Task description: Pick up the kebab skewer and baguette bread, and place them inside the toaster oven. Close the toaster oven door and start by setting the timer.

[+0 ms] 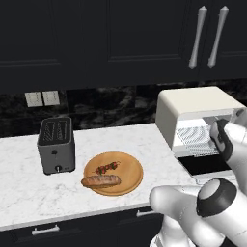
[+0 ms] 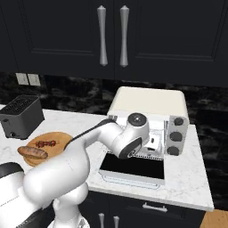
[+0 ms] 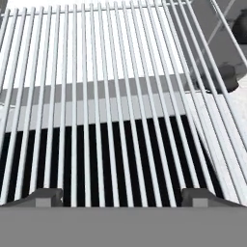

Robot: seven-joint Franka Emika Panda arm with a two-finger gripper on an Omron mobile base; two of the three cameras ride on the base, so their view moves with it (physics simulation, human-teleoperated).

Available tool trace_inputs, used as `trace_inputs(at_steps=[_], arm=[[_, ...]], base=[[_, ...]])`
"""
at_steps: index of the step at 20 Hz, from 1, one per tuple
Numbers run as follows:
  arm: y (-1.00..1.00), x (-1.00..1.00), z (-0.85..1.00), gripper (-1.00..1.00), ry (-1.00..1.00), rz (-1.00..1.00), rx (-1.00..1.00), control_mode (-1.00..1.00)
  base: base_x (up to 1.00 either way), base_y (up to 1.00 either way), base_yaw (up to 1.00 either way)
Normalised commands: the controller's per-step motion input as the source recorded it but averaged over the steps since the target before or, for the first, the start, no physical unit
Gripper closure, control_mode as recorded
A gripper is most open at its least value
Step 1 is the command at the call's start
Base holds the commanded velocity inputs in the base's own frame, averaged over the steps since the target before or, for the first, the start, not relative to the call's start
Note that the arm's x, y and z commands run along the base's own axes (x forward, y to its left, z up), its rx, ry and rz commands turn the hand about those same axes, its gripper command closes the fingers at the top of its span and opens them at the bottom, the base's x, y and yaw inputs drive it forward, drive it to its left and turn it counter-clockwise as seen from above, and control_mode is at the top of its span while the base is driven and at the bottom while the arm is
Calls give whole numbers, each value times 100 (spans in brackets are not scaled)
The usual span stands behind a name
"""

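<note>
Glossy white rounded arm (image 2: 75, 164) segments with dark grey joint caps.

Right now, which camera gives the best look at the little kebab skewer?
The left base view: the kebab skewer lies unobstructed on the round wooden board, behind the baguette bread. The right base view shows it smaller, at the far left. The hand view faces the wire rack.

Cream-white boxy toaster oven (image 1: 193, 108) mouth open; dark glass door (image 2: 132, 168) folded flat forward. Wire rack bars (image 3: 116, 96) close before wide-spread gripper (image 3: 121, 197). Dark grey slot toaster (image 1: 56, 144) beside round wooden board (image 1: 126, 182); bare marble counter (image 1: 24, 193) around them.
</note>
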Motion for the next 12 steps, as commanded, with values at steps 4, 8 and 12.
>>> trace_inputs(at_steps=[4,8,12], arm=[[3,-24,27,-100,1,0,0,-100],[38,-9,70,-100,0,-1,0,-100],[71,-12,58,-100,0,0,0,-100]], base=[[0,0,0],[0,0,0],[0,0,0]])
